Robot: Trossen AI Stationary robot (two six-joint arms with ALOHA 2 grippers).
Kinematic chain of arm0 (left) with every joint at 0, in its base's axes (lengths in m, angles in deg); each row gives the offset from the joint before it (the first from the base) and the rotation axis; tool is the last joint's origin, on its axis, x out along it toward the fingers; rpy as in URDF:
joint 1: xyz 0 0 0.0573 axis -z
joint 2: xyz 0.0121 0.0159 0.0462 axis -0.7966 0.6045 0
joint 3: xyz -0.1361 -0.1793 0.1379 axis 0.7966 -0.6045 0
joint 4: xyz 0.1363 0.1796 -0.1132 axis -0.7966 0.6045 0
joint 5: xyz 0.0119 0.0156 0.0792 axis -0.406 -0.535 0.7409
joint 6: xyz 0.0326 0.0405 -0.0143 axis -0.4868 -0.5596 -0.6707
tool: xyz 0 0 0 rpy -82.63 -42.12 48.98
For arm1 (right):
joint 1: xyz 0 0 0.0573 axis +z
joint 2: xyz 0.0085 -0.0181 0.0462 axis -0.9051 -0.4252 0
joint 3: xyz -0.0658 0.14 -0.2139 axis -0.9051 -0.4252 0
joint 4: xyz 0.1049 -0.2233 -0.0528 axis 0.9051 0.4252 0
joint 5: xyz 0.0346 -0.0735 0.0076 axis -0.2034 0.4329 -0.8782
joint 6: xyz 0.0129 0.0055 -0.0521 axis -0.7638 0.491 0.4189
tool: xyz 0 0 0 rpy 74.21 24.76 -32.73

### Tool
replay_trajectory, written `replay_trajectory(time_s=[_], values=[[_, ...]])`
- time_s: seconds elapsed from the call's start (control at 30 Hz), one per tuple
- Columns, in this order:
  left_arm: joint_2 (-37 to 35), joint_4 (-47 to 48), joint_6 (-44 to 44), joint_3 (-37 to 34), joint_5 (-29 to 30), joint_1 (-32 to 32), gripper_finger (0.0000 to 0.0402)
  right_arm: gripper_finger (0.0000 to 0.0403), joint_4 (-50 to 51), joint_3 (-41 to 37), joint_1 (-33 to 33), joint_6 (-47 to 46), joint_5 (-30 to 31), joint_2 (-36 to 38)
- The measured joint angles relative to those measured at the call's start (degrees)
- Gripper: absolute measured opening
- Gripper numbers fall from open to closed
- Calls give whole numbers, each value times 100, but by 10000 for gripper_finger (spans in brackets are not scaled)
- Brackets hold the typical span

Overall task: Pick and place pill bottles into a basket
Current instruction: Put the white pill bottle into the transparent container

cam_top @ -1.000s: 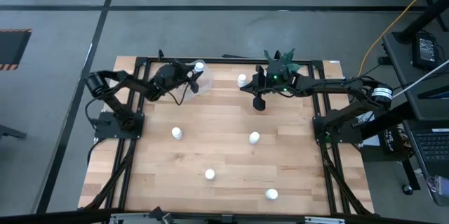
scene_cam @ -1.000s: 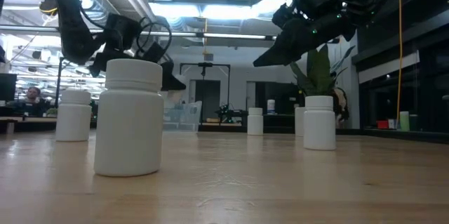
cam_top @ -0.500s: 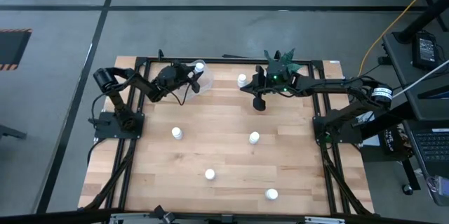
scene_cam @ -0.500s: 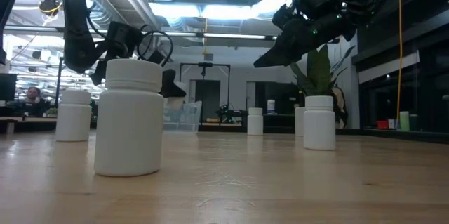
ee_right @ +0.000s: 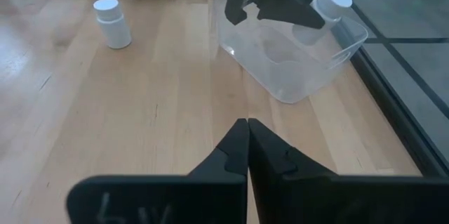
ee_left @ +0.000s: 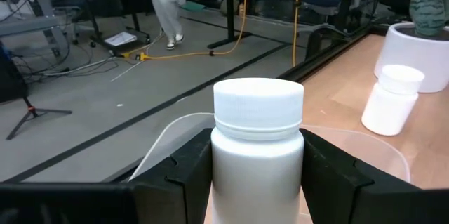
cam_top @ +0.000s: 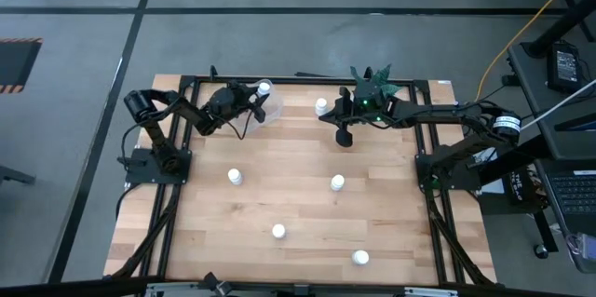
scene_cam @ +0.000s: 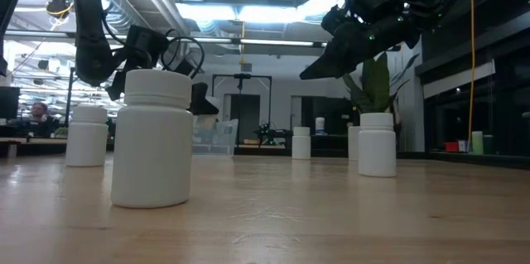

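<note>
My left gripper [cam_top: 250, 100] is shut on a white pill bottle [cam_top: 264, 86] above the clear basket [cam_top: 270, 114] at the table's far side. The left wrist view shows this bottle [ee_left: 257, 147] between the fingers, with the basket's rim [ee_left: 172, 129] below. Several more bottles stand upright on the table: one by the basket [cam_top: 321, 105], others mid-table [cam_top: 236, 176] [cam_top: 337, 182] and near the front [cam_top: 278, 231] [cam_top: 360, 258]. My right gripper [cam_top: 345, 136] is shut and empty, right of the basket; it also shows in its own wrist view [ee_right: 247, 147]. My left gripper pinches the bottle's body [ee_left: 224, 175], below the cap, between its two fingers. The fingers come from the table's left and lie across the bottle. The cap [ee_left: 258, 101] points up, above the fingers. The bottle is tilted and lifted clear over the basket [ee_right: 295, 55].
A white pot with a green plant [cam_top: 372, 87] stands at the far edge behind my right arm. A black frame [cam_top: 186, 78] runs around the table. Bare wood [cam_top: 298, 204] lies between the standing bottles. One bottle [scene_cam: 151, 140] stands close to the low camera.
My left gripper has eased a little lower with the bottle, staying above the basket, then has kept still. The left arm's base joint has swung slightly.
</note>
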Motion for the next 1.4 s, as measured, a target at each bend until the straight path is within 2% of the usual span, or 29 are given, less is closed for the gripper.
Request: replay_trajectory(time_s=[0.8, 0.97, 1.07, 1.4], values=[[22, -182, -89, -2, 140, 41, 168, 7, 31, -2, 44, 2, 2, -2], [364, -685, -111, -4, 255, 76, 168, 7, 31, -4, 127, 9, 9, -2], [633, -1105, -107, -4, 124, 76, 168, 7, 28, -4, 146, 11, 7, -2], [1119, -1632, -220, 0, 294, 112, 168, 7, 90, -4, 144, 0, 9, -2]])
